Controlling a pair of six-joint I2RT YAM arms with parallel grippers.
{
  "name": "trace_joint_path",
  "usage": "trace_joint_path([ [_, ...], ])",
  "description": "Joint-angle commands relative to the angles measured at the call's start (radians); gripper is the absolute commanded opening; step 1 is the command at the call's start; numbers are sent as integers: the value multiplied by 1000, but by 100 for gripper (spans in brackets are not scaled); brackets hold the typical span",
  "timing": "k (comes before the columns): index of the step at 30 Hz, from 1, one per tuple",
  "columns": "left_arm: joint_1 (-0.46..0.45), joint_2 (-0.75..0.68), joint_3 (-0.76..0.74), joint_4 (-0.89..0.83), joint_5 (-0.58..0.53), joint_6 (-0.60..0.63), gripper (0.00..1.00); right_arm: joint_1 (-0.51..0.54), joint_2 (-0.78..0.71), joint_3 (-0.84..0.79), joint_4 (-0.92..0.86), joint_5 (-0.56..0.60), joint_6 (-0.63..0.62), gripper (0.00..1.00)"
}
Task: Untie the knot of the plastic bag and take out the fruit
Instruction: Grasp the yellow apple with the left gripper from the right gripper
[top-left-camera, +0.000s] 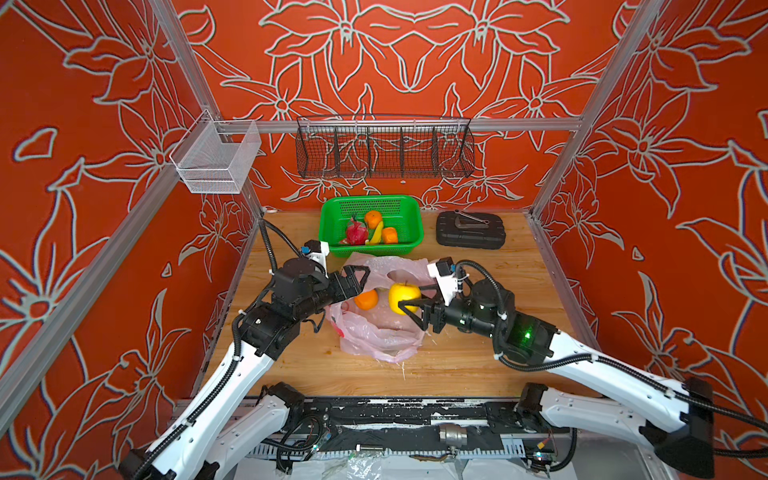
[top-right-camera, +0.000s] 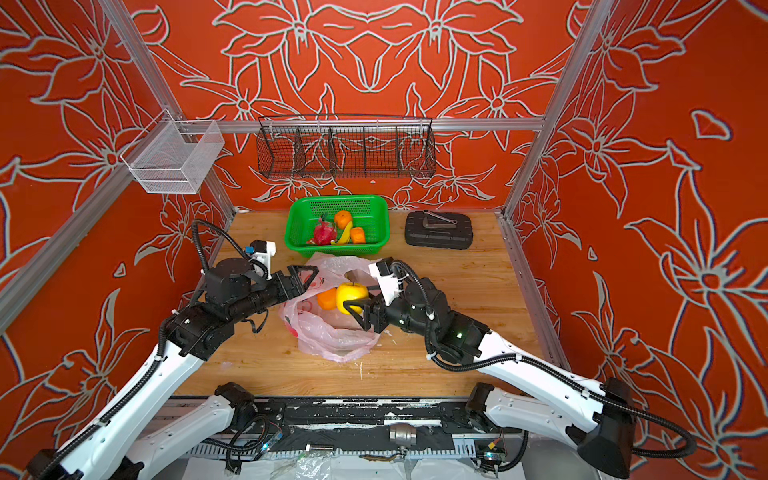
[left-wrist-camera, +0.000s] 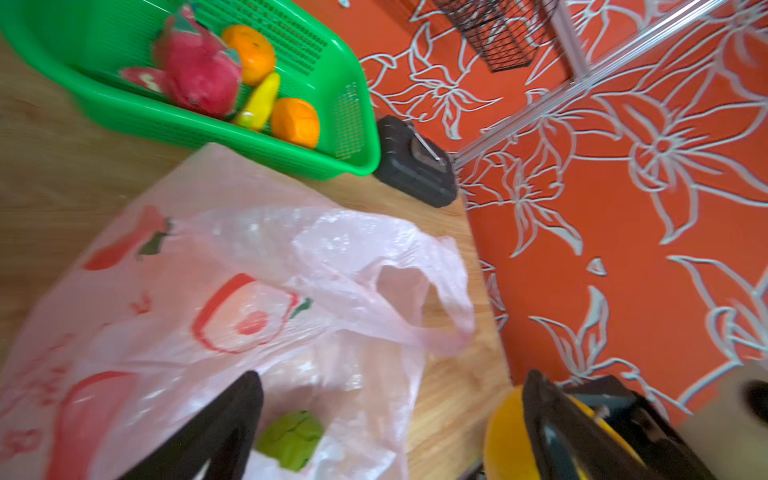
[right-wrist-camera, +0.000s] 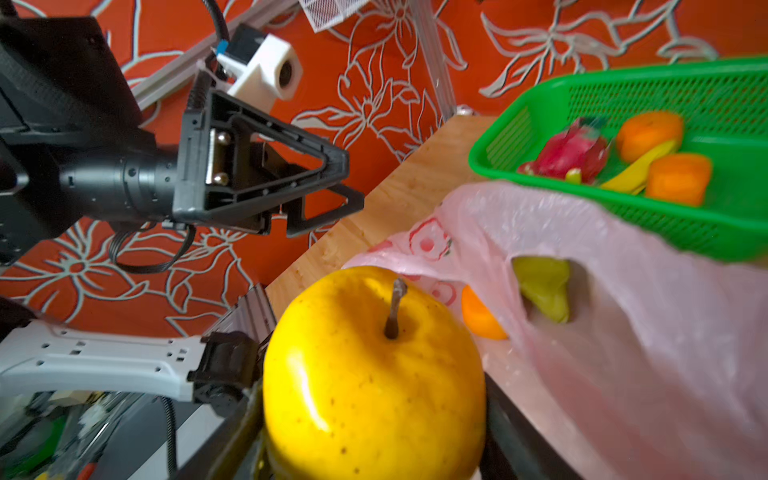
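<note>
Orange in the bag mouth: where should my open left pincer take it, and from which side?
Grip the orange across its round middle, coming down from above with the left pincer. It lies in the open mouth of the plastic bag with its top uncovered. The right pincer, holding the yellow apple, crowds its right side, so a sideways approach looks tighter.

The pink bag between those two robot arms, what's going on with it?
The plastic bag lies open. The right gripper holds a yellow fruit at its mouth, while the left gripper hangs open over the bag, holding nothing. An orange and a green fruit are in the bag; the green basket behind already has several pieces.
</note>
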Motion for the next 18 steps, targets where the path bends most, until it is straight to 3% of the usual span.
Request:
trace_joint_path([
  [1, -2, 60, 57, 165, 170, -182, 98, -48, 19, 51, 81, 1, -112, 55],
  [5, -32, 177, 142, 212, 256, -256, 97, -105, 65, 103, 142, -87, -116, 54],
  [11, -104, 273, 203, 271, 241, -346, 97, -144, 113, 146, 159, -126, -111, 52],
  [18, -155, 342, 248, 252, 238, -361, 97, -163, 125, 146, 184, -120, -111, 52],
])
